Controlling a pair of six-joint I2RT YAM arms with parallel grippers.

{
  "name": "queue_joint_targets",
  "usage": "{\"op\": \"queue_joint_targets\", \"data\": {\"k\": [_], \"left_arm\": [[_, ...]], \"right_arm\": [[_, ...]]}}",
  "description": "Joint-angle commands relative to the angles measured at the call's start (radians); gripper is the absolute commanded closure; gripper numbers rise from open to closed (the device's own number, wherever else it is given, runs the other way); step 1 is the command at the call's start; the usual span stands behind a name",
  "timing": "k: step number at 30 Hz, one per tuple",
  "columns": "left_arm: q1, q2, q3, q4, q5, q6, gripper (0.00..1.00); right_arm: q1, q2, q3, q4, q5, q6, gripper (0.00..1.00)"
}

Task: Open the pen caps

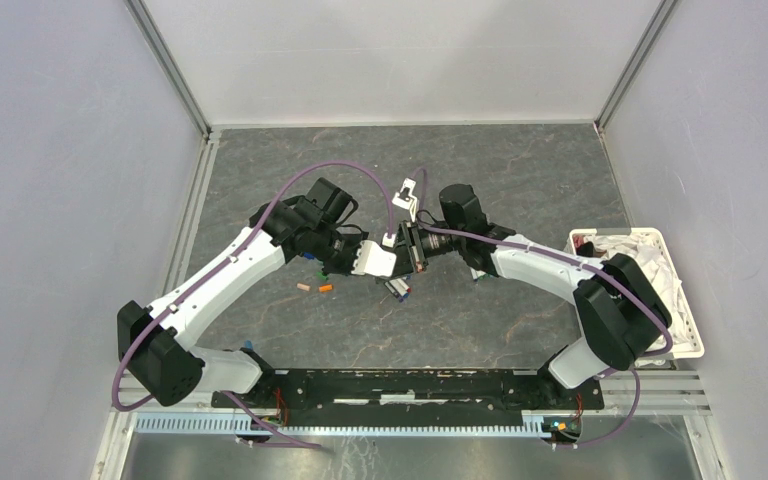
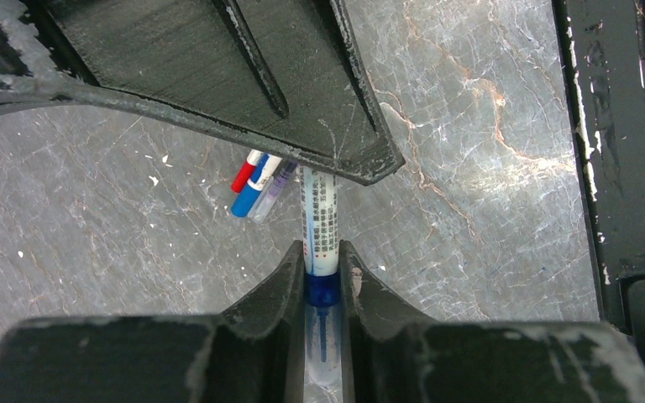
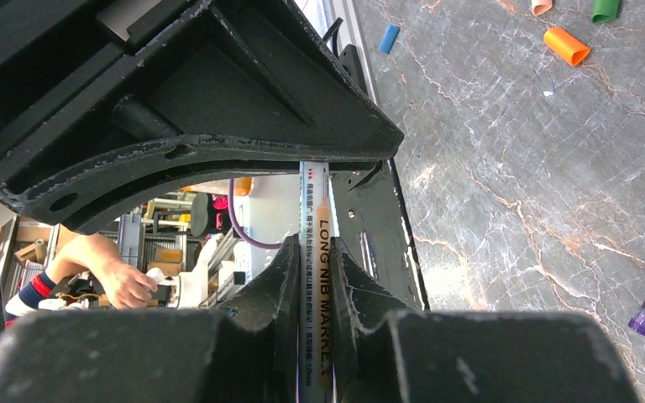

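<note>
Both grippers meet over the middle of the table, holding one pen (image 2: 319, 210) between them. My left gripper (image 2: 321, 252) is shut on its pen cap (image 2: 322, 290), which has a blue collar and a clear tip showing the blue nib. My right gripper (image 3: 313, 245) is shut on the white barrel of that pen (image 3: 313, 201), printed "LONG NIB MARKER". In the top view the left gripper (image 1: 397, 262) and right gripper (image 1: 418, 248) stand nose to nose. Loose caps lie on the table: orange (image 3: 567, 45), green (image 3: 605, 10), blue (image 3: 389, 39).
Three more pens (image 2: 256, 186) with red, blue and purple ends lie together just below the grippers, also seen in the top view (image 1: 398, 289). A white tray (image 1: 688, 345) holding a white cloth (image 1: 630, 250) stands at the right edge.
</note>
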Motion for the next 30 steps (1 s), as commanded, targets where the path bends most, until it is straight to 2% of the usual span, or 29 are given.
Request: {"op": "queue_joint_targets", "data": {"k": [1,3,5,11,19,23,25,27,30], "left_arm": [[-0.004,-0.017,0.009,-0.021,-0.004,0.017,0.98],[-0.004,-0.014,0.017,-0.033,0.005,0.021,0.98],[-0.004,-0.01,0.028,-0.043,0.016,0.025,0.98],[-0.004,-0.015,0.048,-0.097,0.05,0.06,0.98],[-0.02,-0.018,0.062,-0.177,0.079,0.136,0.98],[-0.034,-0.015,0.068,-0.183,0.085,0.142,0.98],[-0.037,-0.01,0.077,-0.182,0.09,0.138,0.98],[-0.039,-0.007,0.084,-0.183,0.095,0.132,0.98],[-0.042,-0.005,0.091,-0.183,0.099,0.128,0.98]], "right_arm": [[0.005,0.002,-0.001,0.033,0.025,-0.001,0.85],[0.024,0.022,0.021,0.038,0.034,0.006,0.7],[0.057,0.056,0.066,0.037,0.03,0.007,0.63],[0.098,0.145,0.134,0.124,-0.019,0.071,0.62],[0.105,0.213,0.155,0.45,-0.102,0.324,0.69],[0.115,0.249,0.183,0.492,-0.12,0.357,0.73],[0.122,0.272,0.2,0.492,-0.122,0.362,0.81],[0.127,0.291,0.217,0.493,-0.11,0.372,1.0],[0.128,0.32,0.244,0.476,-0.084,0.378,1.0]]}}
